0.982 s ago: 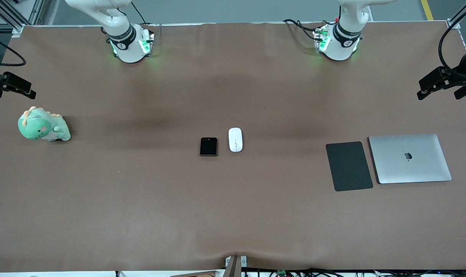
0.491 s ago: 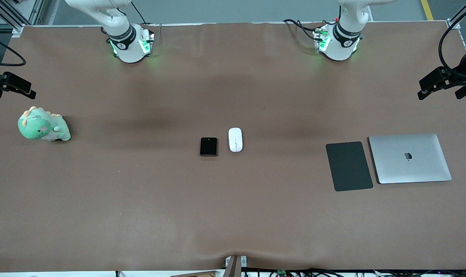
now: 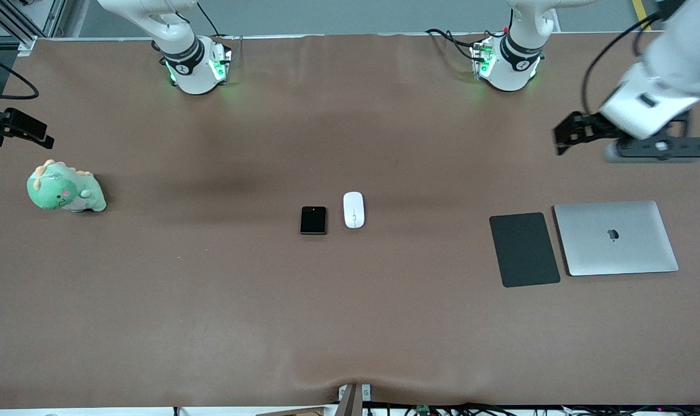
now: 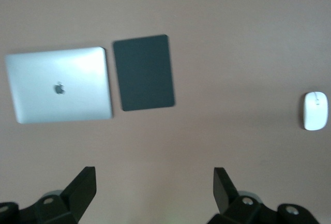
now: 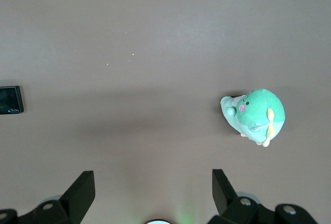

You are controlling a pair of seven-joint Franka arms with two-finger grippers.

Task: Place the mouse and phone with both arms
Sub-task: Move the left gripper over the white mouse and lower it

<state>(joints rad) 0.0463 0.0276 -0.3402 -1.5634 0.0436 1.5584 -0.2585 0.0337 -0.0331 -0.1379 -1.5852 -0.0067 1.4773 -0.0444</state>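
Mouse and phone lie side by side mid-table, the phone toward my right arm's end. My left gripper, fingers spread and empty, hangs over bare table near the dark pad and laptop. My right gripper, also spread and empty, hangs near the plush dinosaur.

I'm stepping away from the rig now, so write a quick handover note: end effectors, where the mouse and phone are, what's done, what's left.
Left end effector: open, empty, in the air over bare table near the laptop and dark pad.
Right end effector: open, empty, over the table near the plush dinosaur.
Mouse and phone: side by side mid-table, apart, neither gripped.
Done: nothing placed.
Left: pick up and place both.
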